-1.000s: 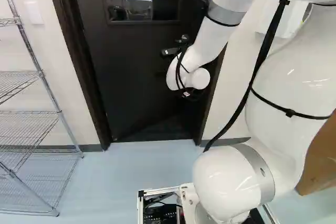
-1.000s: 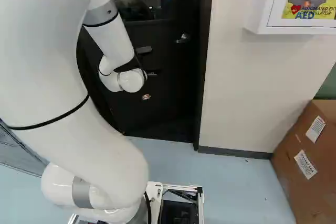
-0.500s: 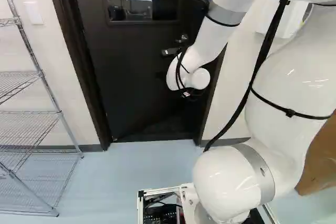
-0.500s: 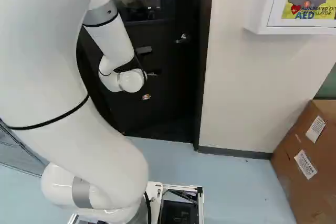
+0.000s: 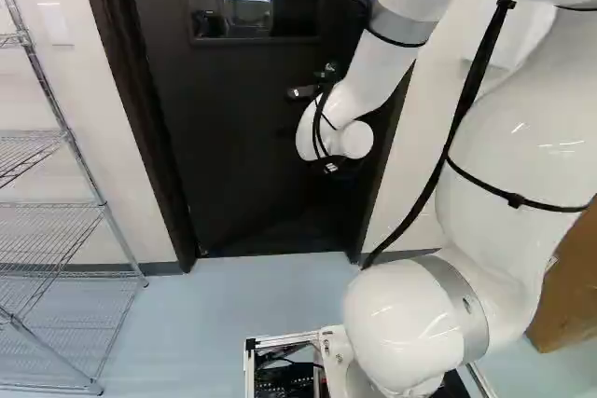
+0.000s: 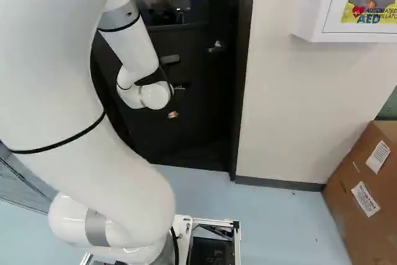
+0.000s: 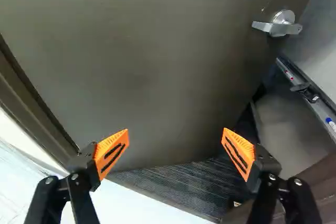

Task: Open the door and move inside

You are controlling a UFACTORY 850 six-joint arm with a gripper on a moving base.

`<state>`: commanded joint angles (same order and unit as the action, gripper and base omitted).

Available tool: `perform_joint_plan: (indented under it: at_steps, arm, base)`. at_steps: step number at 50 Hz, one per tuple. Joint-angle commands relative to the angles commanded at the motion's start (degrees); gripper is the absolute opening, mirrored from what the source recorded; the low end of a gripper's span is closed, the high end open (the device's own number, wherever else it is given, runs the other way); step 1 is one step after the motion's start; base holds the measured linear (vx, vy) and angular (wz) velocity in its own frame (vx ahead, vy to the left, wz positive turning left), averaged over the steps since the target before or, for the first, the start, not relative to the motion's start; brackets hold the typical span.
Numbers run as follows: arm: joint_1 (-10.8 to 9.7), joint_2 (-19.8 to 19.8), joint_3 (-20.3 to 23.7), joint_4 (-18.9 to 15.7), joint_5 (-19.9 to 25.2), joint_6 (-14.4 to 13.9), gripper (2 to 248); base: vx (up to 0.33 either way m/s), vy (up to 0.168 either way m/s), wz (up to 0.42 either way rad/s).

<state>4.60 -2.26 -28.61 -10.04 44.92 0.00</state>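
My gripper's black body [image 5: 331,166] shows in the left base view below the white wrist, in front of the dark door [image 5: 233,137]; its fingertips are hidden there. In the wrist view the gripper [image 7: 175,148] is open, orange pads wide apart, nothing between them. Ahead of it spans the door panel [image 7: 142,61], swung partway inward, with striped dark flooring [image 7: 184,187] visible past its bottom edge. The silver lever handle [image 7: 281,27] sits beyond and to one side of the fingers, untouched. It also shows as a handle [image 6: 216,46] in the right base view.
Door frame [image 6: 243,72] and wall stand right of the doorway, with a white AED cabinet [image 6: 313,4] and cardboard box [image 6: 366,197]. A wire shelf [image 5: 56,221] stands left. Past the door's free edge, the wrist view shows a rail [image 7: 310,98] holding markers.
The base has moved slightly forward: shelf, cabinet and box have shifted outward and the doorway's foot sits a little lower. The arm keeps its pose against its lowest joint.
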Motion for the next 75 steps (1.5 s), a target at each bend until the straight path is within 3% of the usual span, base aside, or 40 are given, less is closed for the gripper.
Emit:
perform_joint_plan:
  at_steps: [75]
  arm:
    - [0.0, 0.0, 0.0, 0.0, 0.0, 0.0, 247]
  base:
    - [0.111, 0.058, -0.015]
